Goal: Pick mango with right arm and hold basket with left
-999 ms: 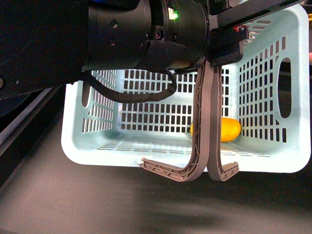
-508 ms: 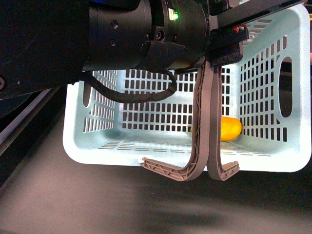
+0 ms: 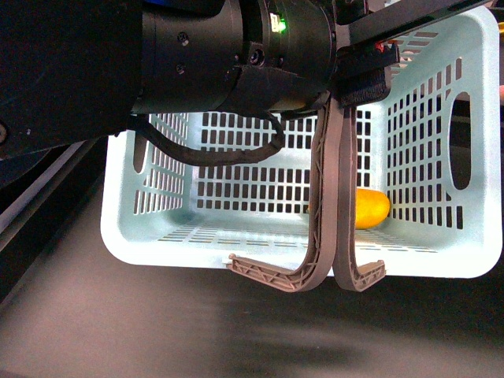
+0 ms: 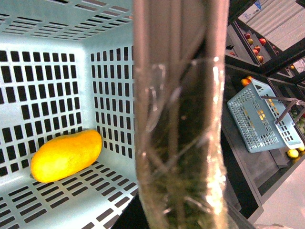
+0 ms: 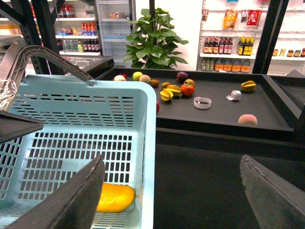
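The pale turquoise basket (image 3: pixel 441 260) hangs tilted in the front view, held by its two grey-brown handles (image 3: pixel 331 189). My left gripper (image 3: pixel 364 75) is shut on those handles at the top; the taped handle (image 4: pixel 178 119) fills the left wrist view. The yellow-orange mango (image 3: pixel 370 209) lies inside the basket on its slotted floor by a corner, also seen in the left wrist view (image 4: pixel 66 155) and the right wrist view (image 5: pixel 114 198). My right gripper (image 5: pixel 174 195) is open and empty, out to the side of the basket.
A dark tray table (image 5: pixel 214 107) behind holds several loose fruits, among them a ridged yellow one (image 5: pixel 248 86) and a peach (image 5: pixel 247 119). A potted plant (image 5: pixel 155 38) and shop shelves stand behind. A second turquoise basket (image 4: pixel 262 119) sits on a dark counter.
The basket has shifted very slightly; the left arm keeps its hold on the handles. The mango stays in the basket corner.
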Robot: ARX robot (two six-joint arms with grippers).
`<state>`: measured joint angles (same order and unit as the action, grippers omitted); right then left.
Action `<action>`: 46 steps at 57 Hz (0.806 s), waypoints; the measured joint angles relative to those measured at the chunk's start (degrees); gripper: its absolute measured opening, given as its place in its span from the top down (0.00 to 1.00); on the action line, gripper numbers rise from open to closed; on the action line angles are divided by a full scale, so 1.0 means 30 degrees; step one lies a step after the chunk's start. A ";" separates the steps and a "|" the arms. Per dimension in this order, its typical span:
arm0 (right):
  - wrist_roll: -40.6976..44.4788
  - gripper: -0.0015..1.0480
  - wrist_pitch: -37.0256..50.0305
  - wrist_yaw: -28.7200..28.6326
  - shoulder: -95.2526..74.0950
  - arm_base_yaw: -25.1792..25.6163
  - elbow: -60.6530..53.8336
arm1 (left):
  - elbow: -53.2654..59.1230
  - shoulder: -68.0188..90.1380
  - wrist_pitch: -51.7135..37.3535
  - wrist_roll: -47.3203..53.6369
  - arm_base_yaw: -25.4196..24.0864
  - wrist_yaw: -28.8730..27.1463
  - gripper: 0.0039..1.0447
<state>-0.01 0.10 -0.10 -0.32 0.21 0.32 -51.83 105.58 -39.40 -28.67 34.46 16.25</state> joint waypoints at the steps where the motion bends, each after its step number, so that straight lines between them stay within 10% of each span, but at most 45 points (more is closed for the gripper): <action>1: -0.0007 0.07 0.0000 0.0000 0.0000 0.0000 0.0000 | 0.0000 0.0000 0.0000 0.0000 0.0000 0.0007 0.95; 11: -0.0007 0.08 0.0000 0.0000 0.0000 0.0000 0.0000 | 0.0000 0.0000 0.0000 0.0080 0.0007 -0.0073 0.95; 27: -0.0007 0.08 0.0000 0.0007 0.0007 0.0000 0.0000 | -0.1938 0.0911 0.0495 0.4881 -0.0393 -0.7490 0.95; 46: 0.0000 0.08 0.0000 -0.0007 0.0007 0.0000 0.0000 | -0.5493 0.2098 0.3089 -0.3257 -0.2696 -1.3187 0.95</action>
<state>-0.01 0.10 -0.12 -0.30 0.21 0.32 -68.31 111.87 -30.13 -38.44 26.37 -23.31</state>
